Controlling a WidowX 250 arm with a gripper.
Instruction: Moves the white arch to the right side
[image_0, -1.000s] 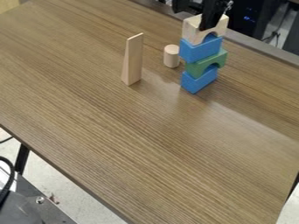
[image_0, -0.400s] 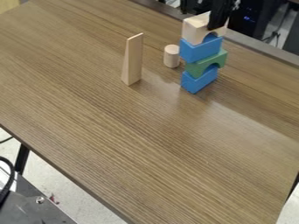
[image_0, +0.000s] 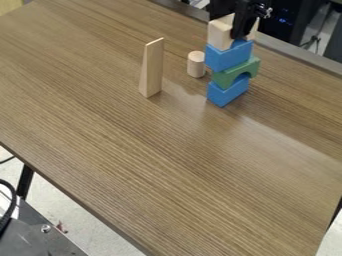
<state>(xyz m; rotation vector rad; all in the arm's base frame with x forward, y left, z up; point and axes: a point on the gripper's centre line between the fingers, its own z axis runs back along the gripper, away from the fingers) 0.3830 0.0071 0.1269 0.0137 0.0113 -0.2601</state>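
The black gripper (image_0: 239, 34) hangs at the top right of the view, right at the pale wooden arch and covering the middle of it. That arch (image_0: 219, 34) rests on top of a stack, its opening facing down. Directly under it is a blue block (image_0: 227, 57), then a green arch (image_0: 226, 77), then another blue block (image_0: 227, 94) on the table. Whether the fingers hold the arch is hidden.
A tall pale wedge (image_0: 152, 69) stands upright left of the stack. Between them, slightly farther back, stands a small pale cylinder (image_0: 196, 64). The wooden table (image_0: 167, 165) has its back edge just behind the stack.
The gripper has shifted slightly left and lower since the last earlier frame, now covering more of the arch's middle. The stack, wedge and cylinder keep their places.
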